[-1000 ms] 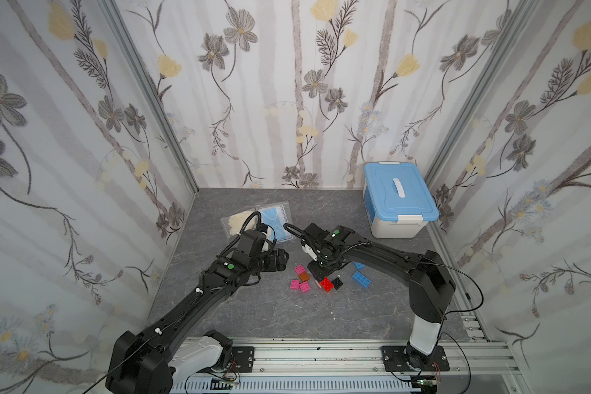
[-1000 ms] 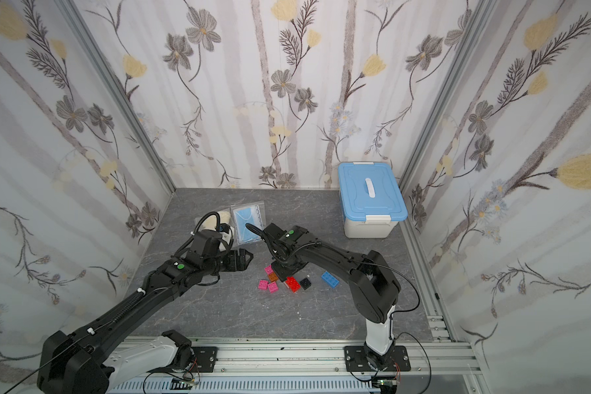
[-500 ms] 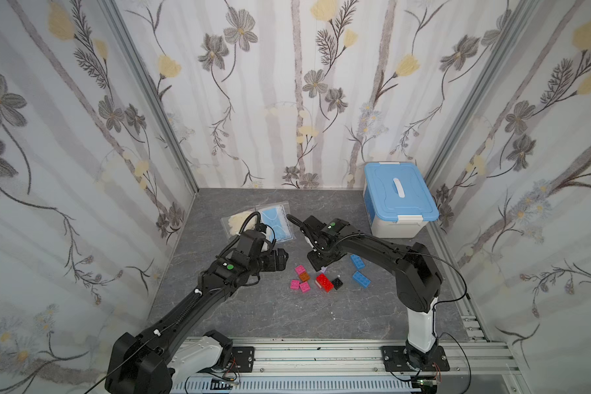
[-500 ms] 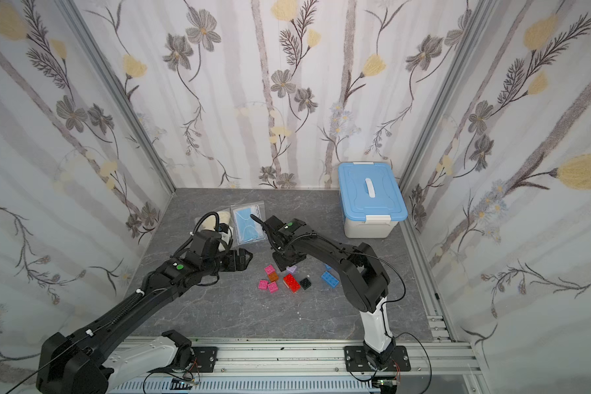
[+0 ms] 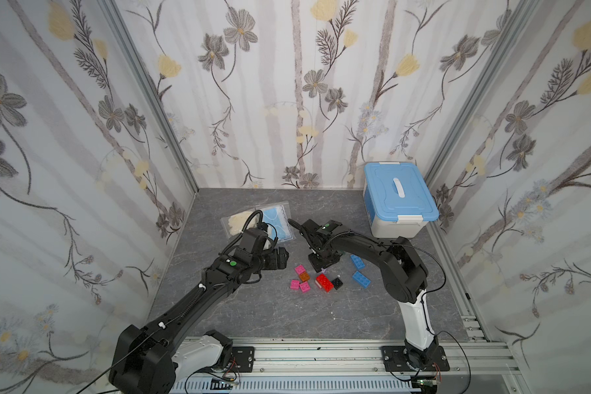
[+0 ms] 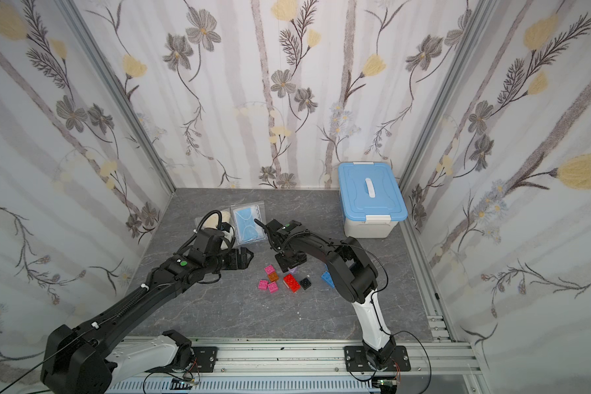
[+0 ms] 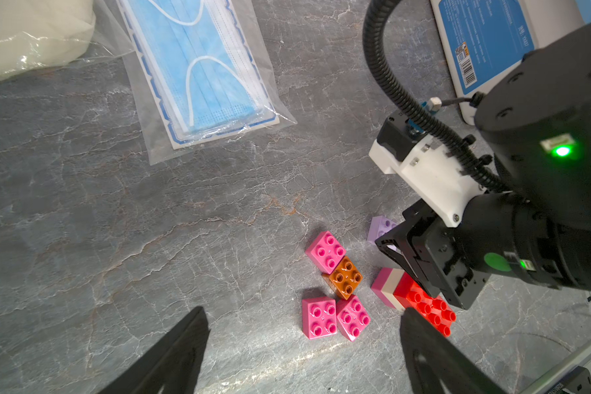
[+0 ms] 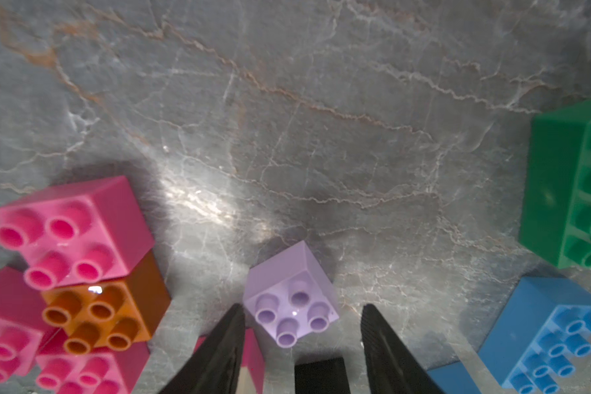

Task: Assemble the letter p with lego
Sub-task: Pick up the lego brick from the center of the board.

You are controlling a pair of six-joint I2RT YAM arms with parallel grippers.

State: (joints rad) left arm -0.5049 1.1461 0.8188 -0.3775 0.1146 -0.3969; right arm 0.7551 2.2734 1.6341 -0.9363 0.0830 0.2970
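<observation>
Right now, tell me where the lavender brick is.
Right wrist view: the lavender brick lies between the right gripper's open fingertips, flanked by the orange brick and a blue brick.

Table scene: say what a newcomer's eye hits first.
Bright lego bricks cluster mid-table between the two arms, vivid against the grey table. A blue-lidded box sits at the far right corner. The right arm's fingers flank a lavender brick.

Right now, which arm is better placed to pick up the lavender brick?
Right. The right gripper, open, straddles the lavender brick; the left gripper, also open, sits farther off by the pink bricks.
</observation>
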